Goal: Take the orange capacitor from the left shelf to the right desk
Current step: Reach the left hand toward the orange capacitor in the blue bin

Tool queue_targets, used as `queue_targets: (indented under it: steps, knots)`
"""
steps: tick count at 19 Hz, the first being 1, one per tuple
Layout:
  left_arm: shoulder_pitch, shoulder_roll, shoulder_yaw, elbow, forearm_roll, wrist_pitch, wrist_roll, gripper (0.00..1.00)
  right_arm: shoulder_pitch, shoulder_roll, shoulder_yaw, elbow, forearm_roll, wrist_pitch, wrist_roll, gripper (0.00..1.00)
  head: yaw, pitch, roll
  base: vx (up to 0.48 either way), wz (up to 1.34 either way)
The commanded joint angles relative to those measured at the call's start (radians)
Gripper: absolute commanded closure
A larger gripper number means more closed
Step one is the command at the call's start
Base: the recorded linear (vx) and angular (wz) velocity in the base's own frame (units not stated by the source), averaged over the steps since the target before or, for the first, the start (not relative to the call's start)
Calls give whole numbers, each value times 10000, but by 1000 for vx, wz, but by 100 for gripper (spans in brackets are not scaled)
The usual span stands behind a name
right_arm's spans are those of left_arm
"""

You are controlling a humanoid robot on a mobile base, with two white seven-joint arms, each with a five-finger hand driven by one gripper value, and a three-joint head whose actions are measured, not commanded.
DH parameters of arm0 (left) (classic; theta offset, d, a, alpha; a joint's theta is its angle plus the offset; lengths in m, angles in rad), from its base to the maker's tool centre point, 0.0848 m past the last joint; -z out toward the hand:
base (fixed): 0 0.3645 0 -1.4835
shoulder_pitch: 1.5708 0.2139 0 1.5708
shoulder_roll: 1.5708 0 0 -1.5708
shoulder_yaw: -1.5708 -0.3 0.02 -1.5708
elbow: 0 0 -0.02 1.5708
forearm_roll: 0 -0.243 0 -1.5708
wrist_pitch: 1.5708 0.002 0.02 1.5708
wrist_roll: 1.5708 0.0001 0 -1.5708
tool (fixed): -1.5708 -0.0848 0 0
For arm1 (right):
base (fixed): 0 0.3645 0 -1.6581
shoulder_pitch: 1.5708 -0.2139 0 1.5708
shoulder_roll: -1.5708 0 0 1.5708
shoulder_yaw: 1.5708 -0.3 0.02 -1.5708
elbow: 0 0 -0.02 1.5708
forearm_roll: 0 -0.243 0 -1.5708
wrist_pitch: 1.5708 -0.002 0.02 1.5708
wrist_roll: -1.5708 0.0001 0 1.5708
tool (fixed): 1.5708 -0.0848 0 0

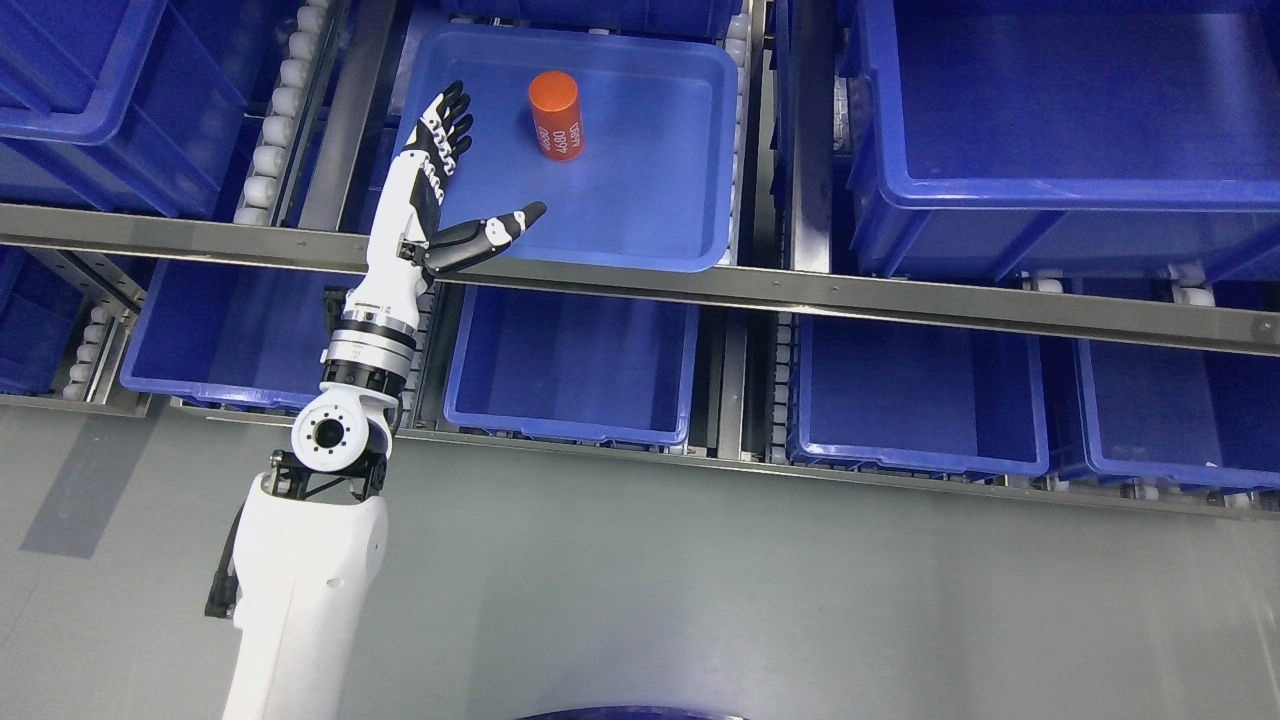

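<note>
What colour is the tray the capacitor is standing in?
Blue. The tray under the orange capacitor shows best in the head view.

The white print on the orange can (556,116) is too small to read, and the big bin (1060,130) runs off the picture's edge.

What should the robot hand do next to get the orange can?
Probably slide right, toward the orange capacitor. The left robot hand is open, fingers spread, holding nothing, and a gap still separates it from the capacitor standing in the blue tray.
</note>
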Motion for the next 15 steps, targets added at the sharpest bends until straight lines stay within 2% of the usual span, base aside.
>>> queue_targets:
  steps: [1, 5, 15]
  knots:
    - [-41, 174, -17, 95, -31, 34, -5, 0, 138, -175, -107, -338, 0, 4, 5, 0, 0, 0, 0, 0, 0]
    - [-408, 174, 152, 415, -46, 387, -36, 0, 138, -175, -107, -338, 0, 4, 5, 0, 0, 0, 0, 0, 0]
    - [-2800, 174, -215, 4555, -752, 372, -388, 2, 138, -175, -107, -338, 0, 4, 5, 0, 0, 0, 0, 0, 0]
